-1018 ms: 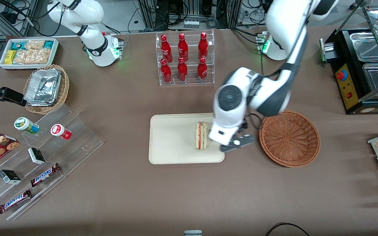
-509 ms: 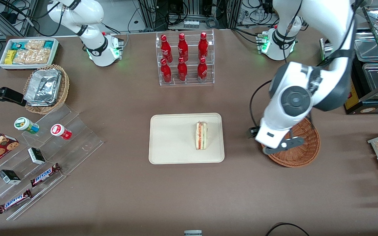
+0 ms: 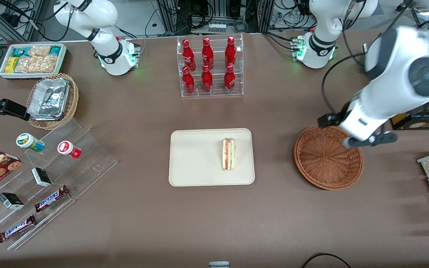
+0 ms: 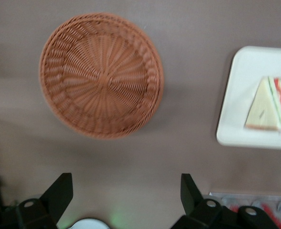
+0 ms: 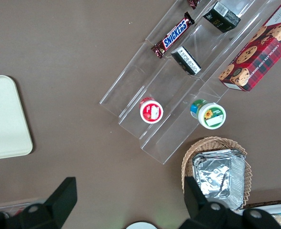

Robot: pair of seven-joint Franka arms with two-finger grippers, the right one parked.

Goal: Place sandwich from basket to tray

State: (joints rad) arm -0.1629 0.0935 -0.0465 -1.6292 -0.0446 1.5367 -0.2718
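Our hand point(image 3: 370, 140) has moved from over the tray to above the basket's rim | spread wide, empty | sandwich point(image 3: 229, 154) on tray point(image 3: 196, 156) beside basket

Left arm raised — claw point(image 4: 126, 195) spread wide, empty.

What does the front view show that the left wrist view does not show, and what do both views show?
Of the two, only the front view shows the tan basket with foil trays and the snack steps. Both views show the gripper from above, fingers open and empty, above bare table beside the basket. Both show the empty basket and the sandwich lying on the tray.
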